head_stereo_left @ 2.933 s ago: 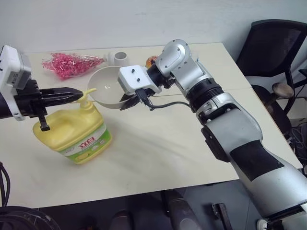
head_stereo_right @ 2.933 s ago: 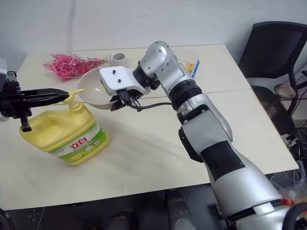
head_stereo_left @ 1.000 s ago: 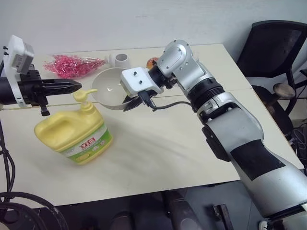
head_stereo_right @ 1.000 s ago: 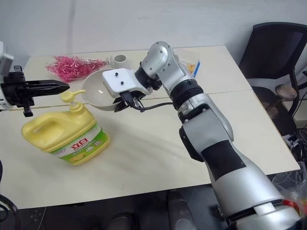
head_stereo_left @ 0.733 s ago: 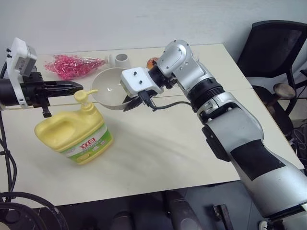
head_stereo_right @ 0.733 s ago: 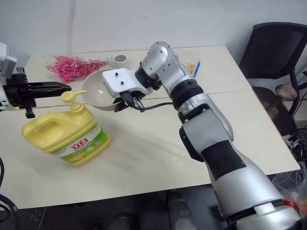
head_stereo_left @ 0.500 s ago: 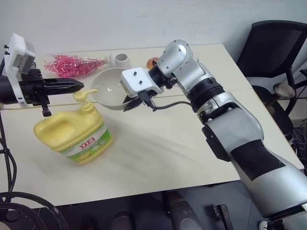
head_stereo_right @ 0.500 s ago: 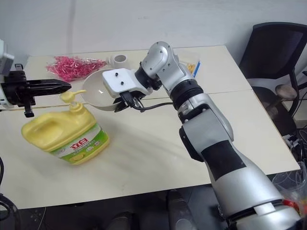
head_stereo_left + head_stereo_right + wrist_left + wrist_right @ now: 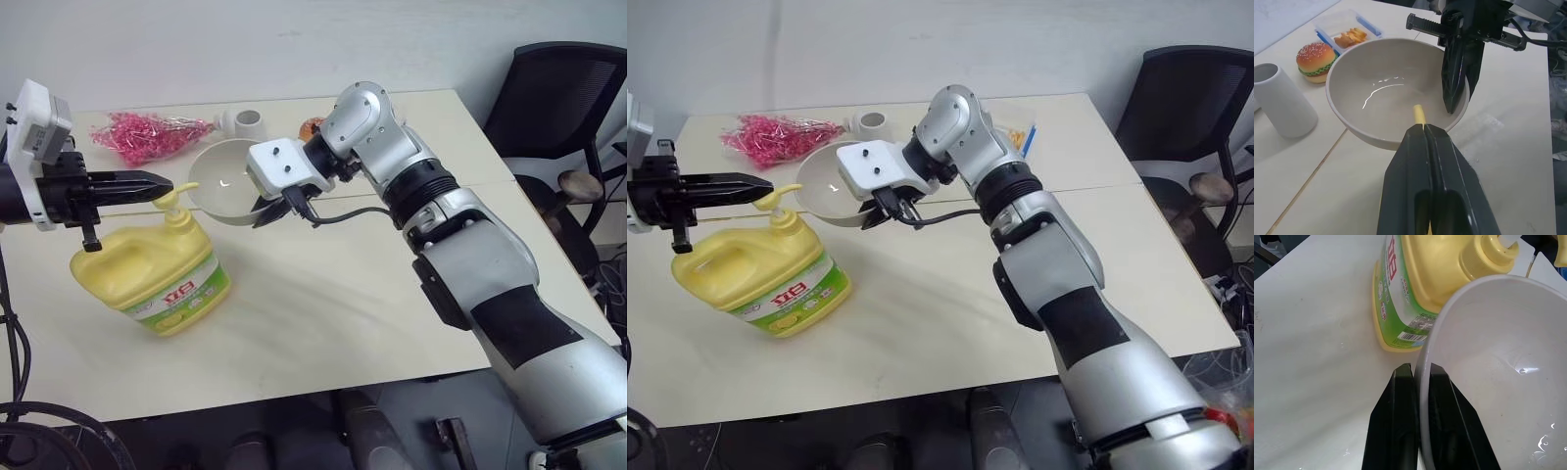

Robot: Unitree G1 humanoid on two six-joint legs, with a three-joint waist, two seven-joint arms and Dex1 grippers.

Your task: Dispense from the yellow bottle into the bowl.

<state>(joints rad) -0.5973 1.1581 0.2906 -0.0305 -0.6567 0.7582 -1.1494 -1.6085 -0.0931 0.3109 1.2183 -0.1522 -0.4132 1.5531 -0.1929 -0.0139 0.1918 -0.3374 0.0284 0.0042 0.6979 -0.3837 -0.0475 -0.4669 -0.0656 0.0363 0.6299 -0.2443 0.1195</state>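
On the pale table (image 9: 323, 323) the yellow bottle (image 9: 152, 269) sits upright near the robot's left side, pump top up and green-white label facing the camera. Right above the pump head hangs the left gripper (image 9: 160, 182), jaws pressed together with nothing between them, pointing roughly level toward the bowl. From the left wrist view you can see the yellow spout tip poking out just past the closed fingers (image 9: 1430, 166), aimed over the rim into the bowl (image 9: 1396, 90).

That bowl is off the table, tilted a bit, its rim just beside the pump spout. The right gripper (image 9: 266, 208) has it by the edge: in the right wrist view the two black fingers (image 9: 1400, 431) sit one on each side of the rim, so the jaws are clamped on the bowl wall. The inside of the bowl looks glossy with a couple of bright glints; can't really tell if any liquid is in it.

Further back on the table there's a pink crinkly bag (image 9: 147, 132), a white cylinder vase (image 9: 1278, 100), a toy burger (image 9: 1315, 61) and a small clear tray (image 9: 1349, 32) with something orange in it. A black office chair (image 9: 558, 108) stands off to the robot's right.
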